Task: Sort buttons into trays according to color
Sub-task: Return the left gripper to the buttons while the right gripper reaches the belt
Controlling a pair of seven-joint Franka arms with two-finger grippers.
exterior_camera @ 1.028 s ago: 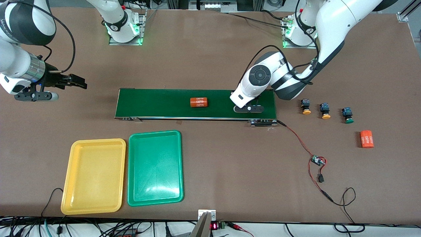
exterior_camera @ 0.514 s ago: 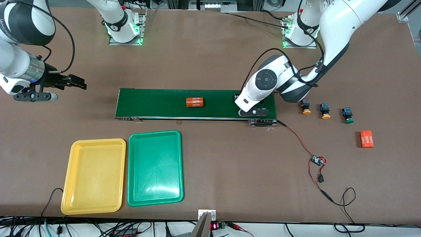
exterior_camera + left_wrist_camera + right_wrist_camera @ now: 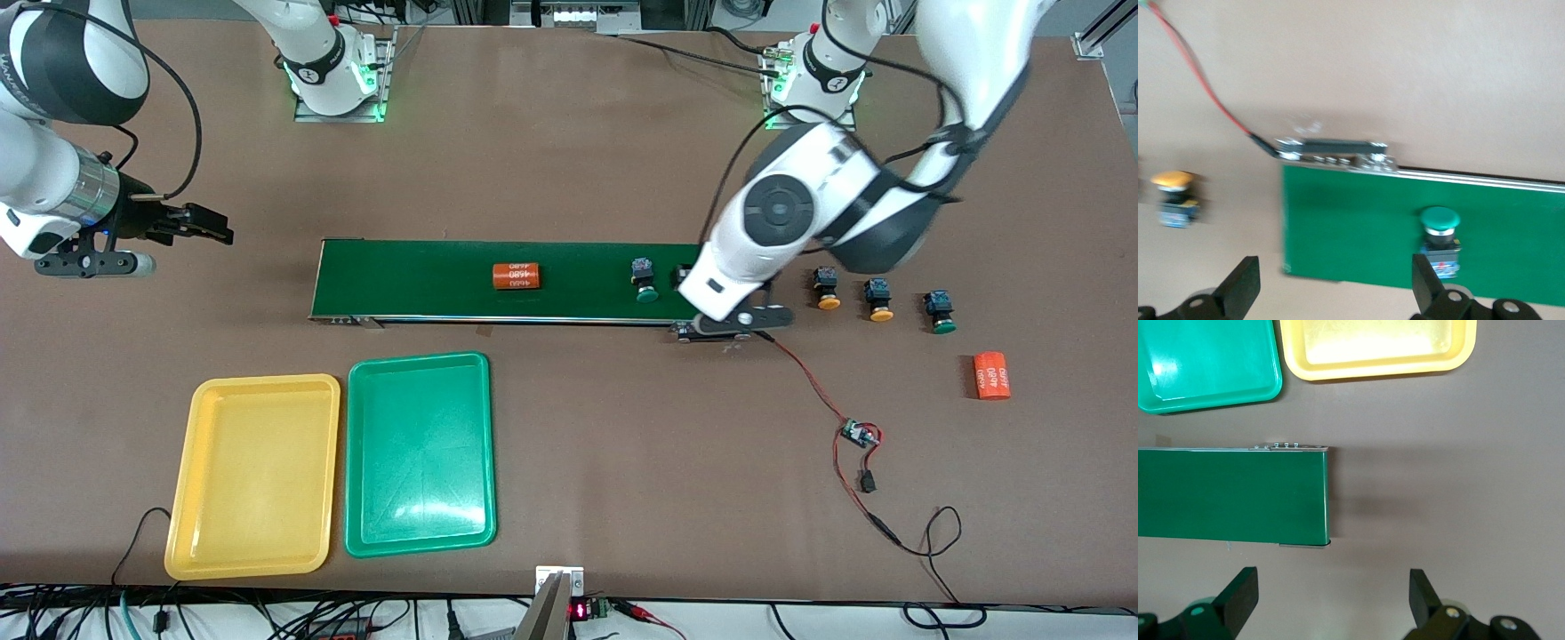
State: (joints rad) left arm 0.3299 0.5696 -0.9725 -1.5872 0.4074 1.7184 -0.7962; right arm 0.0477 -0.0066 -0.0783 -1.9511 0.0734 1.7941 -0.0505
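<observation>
Listing what we hold at this moment: our left gripper (image 3: 1331, 293) hangs spread wide and empty over the belt's (image 3: 427, 280) end toward the left arm, with the belt's green button (image 3: 1439, 235) lying just beside one finger (image 3: 1426, 288), outside the gap. Yellow button (image 3: 829, 289), second yellow button (image 3: 880, 300) and second green button (image 3: 940, 312) sit on the table in a row near that gripper, off the belt's end, toward the left arm's end of the table. An orange cylinder (image 3: 516, 276) lies on the belt, well away from the left gripper and toward our right gripper (image 3: 1331, 613), which waits spread and empty over bare table just off the belt's other end. Yellow tray (image 3: 253, 476) and green tray (image 3: 420, 453) lie empty, side by side, well apart from both grippers. We judge the step to be feeding buttons onto the belt: next, lift clear of the green button without brushing it, then centre the gap squarely over the nearest yellow button's body, not its cap, before closing.
</observation>
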